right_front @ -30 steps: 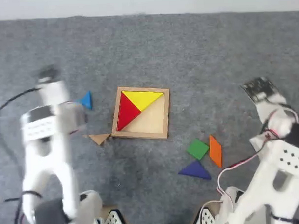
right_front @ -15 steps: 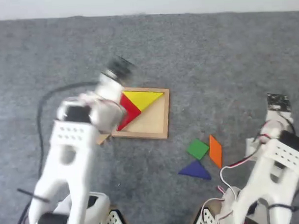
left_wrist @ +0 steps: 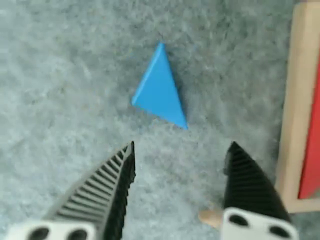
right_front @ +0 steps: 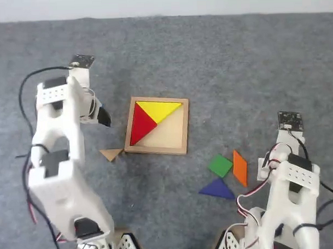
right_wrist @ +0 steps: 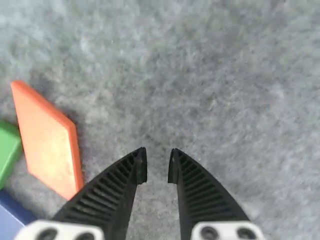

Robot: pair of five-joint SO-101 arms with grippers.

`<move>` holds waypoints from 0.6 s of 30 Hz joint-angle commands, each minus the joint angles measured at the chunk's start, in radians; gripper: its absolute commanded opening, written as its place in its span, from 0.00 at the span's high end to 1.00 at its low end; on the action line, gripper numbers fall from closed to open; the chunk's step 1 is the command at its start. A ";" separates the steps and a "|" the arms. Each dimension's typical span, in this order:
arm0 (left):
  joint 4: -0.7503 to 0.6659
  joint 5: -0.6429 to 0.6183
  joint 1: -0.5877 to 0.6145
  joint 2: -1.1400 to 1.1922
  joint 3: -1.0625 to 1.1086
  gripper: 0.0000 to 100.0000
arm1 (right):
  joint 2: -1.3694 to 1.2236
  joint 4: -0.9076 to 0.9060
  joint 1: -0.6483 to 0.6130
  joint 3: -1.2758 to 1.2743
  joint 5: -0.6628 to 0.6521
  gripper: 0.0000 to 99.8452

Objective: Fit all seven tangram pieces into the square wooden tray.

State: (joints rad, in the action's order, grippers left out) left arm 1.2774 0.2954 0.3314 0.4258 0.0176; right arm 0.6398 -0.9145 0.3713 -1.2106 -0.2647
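Note:
The square wooden tray (right_front: pixel 178 139) lies mid-table and holds a yellow triangle (right_front: pixel 158 109) and a red triangle (right_front: pixel 140 124). My left gripper (left_wrist: pixel 182 147) hangs open just above the carpet, left of the tray (left_wrist: pixel 300 95). The blue triangle (left_wrist: pixel 160 90) lies flat just ahead of its fingertips. A tan triangle (right_front: pixel 110 154) sits by the tray's near left corner. My right gripper (right_wrist: pixel 157 152) is shut on nothing, low over bare carpet beside the orange parallelogram (right_wrist: pixel 47 137). The green square (right_front: pixel 220 166) and purple triangle (right_front: pixel 217 189) lie next to the orange parallelogram (right_front: pixel 240 167).
Grey carpet covers the table. The left arm (right_front: pixel 60 123) stands tall at the tray's left, with its black cable looping beside it. The right arm (right_front: pixel 288 158) stands right of the loose pieces. Open carpet stretches behind the tray.
The left arm swung over the tray's left edge, then back left, and now covers the blue triangle in the high view. The right arm drew in towards the orange parallelogram.

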 commanded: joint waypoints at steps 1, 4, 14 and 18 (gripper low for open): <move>0.098 0.018 0.005 0.051 -0.179 0.70 | 0.001 0.018 -0.002 0.008 0.008 0.92; 0.203 0.117 -0.005 0.021 -0.186 0.70 | 0.001 0.018 -0.007 0.008 0.008 0.92; -0.068 0.397 -0.009 -0.485 0.466 0.70 | 0.001 0.018 -0.008 0.006 0.008 0.92; -0.215 0.720 -0.021 -0.738 0.748 0.70 | 0.001 0.018 -0.008 0.006 0.008 0.92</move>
State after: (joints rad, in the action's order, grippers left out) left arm 1.2068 0.7188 0.3237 -0.0192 0.5117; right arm 0.6398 -0.9145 0.3728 -1.2106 -0.2647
